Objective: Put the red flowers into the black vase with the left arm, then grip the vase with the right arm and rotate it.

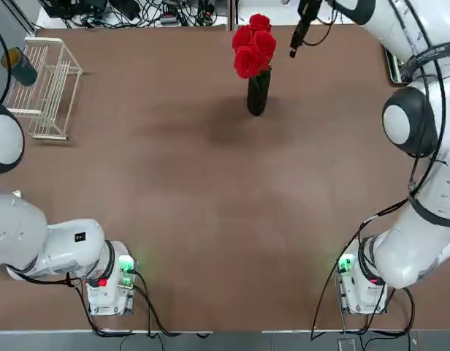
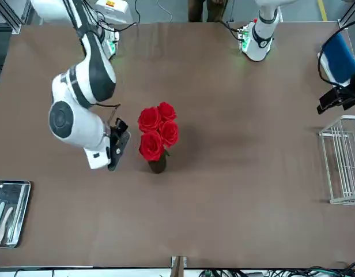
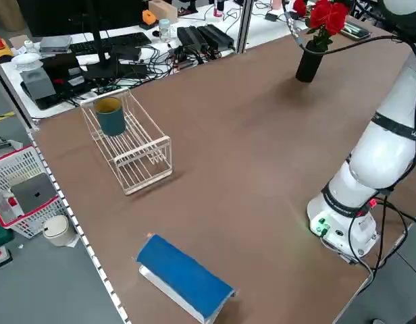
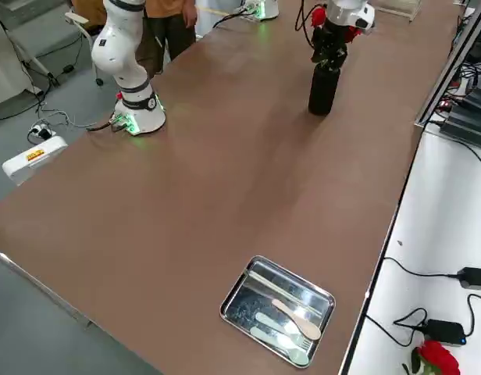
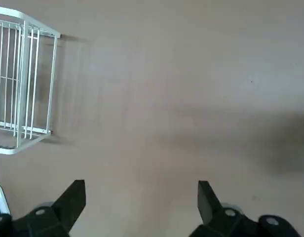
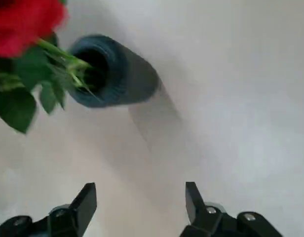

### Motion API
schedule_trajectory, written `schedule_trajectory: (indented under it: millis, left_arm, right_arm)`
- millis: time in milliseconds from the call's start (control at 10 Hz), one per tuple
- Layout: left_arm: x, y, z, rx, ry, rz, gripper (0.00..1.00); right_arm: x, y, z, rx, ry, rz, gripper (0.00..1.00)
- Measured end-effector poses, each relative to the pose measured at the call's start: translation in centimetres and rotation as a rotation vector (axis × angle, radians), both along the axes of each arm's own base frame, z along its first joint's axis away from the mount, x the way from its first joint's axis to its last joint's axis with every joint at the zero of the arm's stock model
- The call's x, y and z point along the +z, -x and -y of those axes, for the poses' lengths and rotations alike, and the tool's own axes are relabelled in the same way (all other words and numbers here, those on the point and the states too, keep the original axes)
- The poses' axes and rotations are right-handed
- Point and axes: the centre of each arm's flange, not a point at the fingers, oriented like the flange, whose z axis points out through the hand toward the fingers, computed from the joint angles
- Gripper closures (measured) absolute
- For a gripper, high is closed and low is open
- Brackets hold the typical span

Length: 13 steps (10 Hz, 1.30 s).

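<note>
The flowers (image 1: 254,50) are coloured bright red, and their leaves and stems (image 6: 48,74) are seen in green. The vase (image 1: 258,93) is coloured plain black in the top view. The surface (image 1: 174,183) is toned an even brown. The rack (image 3: 137,145) is finished in white, with thin parallel bars. Blue is shown on the box-like item (image 3: 184,273), edged with white. The cup (image 3: 111,116) is coloured dark teal outside and yellowish-brown inside.

A brown table (image 1: 210,183) (white rack (image 1: 46,88) on it) stands over gray floor (image 4: 53,312).
</note>
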Motion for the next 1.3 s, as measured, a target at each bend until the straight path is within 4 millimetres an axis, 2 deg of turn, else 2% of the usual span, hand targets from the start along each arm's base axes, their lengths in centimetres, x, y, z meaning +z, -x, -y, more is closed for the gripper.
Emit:
schedule_trajectory:
  millis: [100, 300, 500, 700, 900, 1000, 1200, 1300]
  left_arm:
    - [-0.1, 0.0, 0.0, 0.0, 0.001, -0.001, 0.0]
    - [-0.1, -0.1, 0.1, -0.008, 0.001, -0.001, 0.0]
    - [-0.1, -0.1, 0.9, -0.017, 0.006, -0.001, 0.0]
    - [-0.1, -0.1, 0.2, -0.001, 0.019, -0.001, 0.0]
    - [-0.1, -0.1, 0.4, -0.004, 0.019, -0.001, 0.0]
    - [-0.1, -0.1, 0.6, -0.008, 0.019, -0.003, 0.0]
    - [-0.2, 0.0, 1.3, -0.036, -0.008, -0.009, 0.0]
    - [-0.2, 0.0, 1.9, -0.047, -0.015, -0.009, 0.0]
  right_arm:
    - [0.8, -0.5, 2.4, -0.036, 0.004, 0.005, 0.01]
    - [3.1, -1.2, 7.3, -0.203, 0.025, 0.023, 0.0]
    - [6.4, -1.3, 13.3, -0.378, 0.082, 0.07, 0.0]
    - [9.9, -0.2, 19.9, -0.579, 0.107, 0.087, 0.0]
    - [11.8, 1.5, 24.9, -0.815, 0.139, 0.062, 0.0]
    - [12.9, 2.2, 25.9, -0.886, 0.173, 0.072, 0.0]
    - [15.6, 4.1, 26.3, -0.934, 0.227, 0.104, 0.0]
    - [16.1, 4.9, 26.3, -0.938, 0.224, 0.108, 0.0]
